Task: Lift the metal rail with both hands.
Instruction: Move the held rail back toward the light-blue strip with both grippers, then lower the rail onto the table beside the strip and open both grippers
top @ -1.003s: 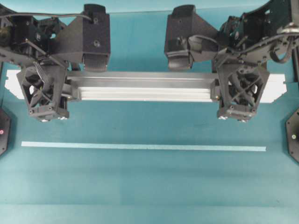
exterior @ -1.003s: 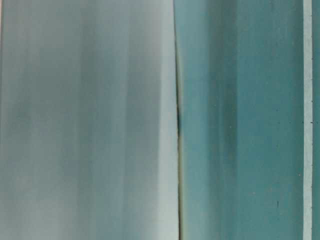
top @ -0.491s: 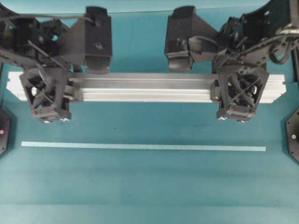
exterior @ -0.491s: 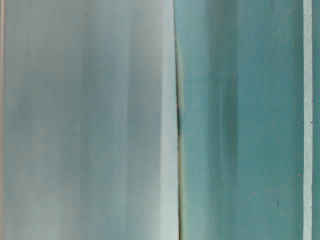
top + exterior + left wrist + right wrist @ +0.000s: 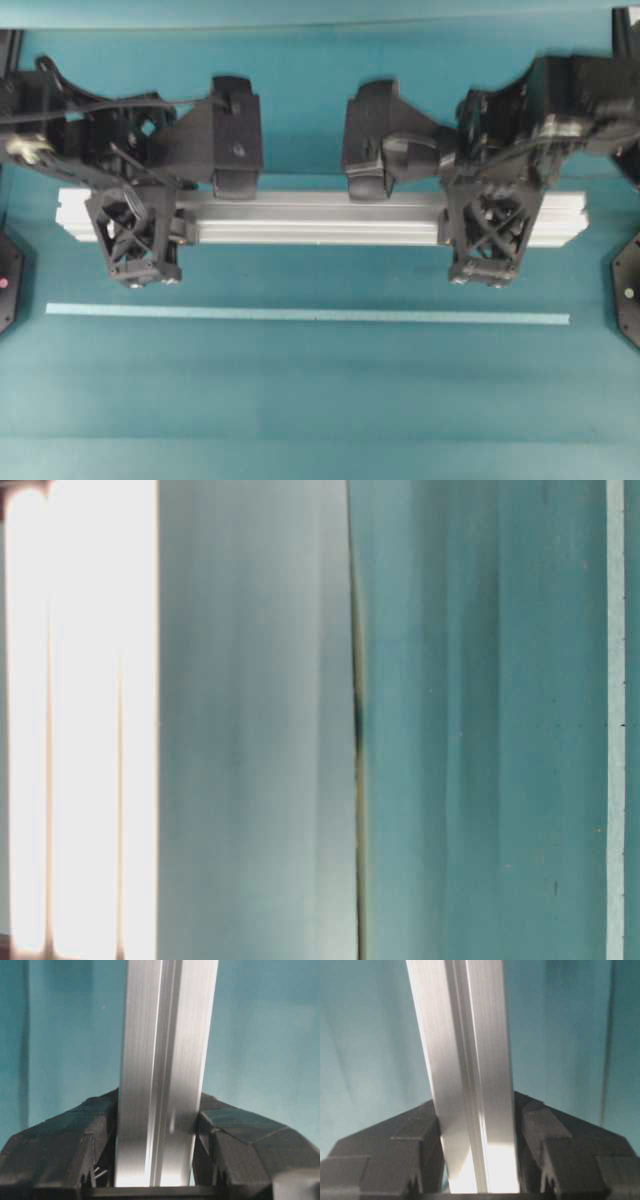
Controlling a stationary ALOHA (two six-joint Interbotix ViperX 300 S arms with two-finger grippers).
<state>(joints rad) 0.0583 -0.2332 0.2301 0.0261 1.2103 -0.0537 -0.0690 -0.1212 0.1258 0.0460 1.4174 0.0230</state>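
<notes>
metal rail (image 5: 320, 218) shifted up-frame; left gripper (image 5: 140, 235), right gripper (image 5: 487, 232) both clamped on it.

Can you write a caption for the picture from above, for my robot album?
Two black pincers, left and right, grip a long silver metal rail above a pale tape strip.

The 2 grippers, left (image 5: 140, 235) and right (image 5: 487, 232), clamp the metal rail (image 5: 320, 218) near its ends.

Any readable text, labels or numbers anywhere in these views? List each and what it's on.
None readable. The metal rail is bare grooved aluminium in every view, the tape strip is blank, and the left gripper and right gripper show no markings.
</notes>
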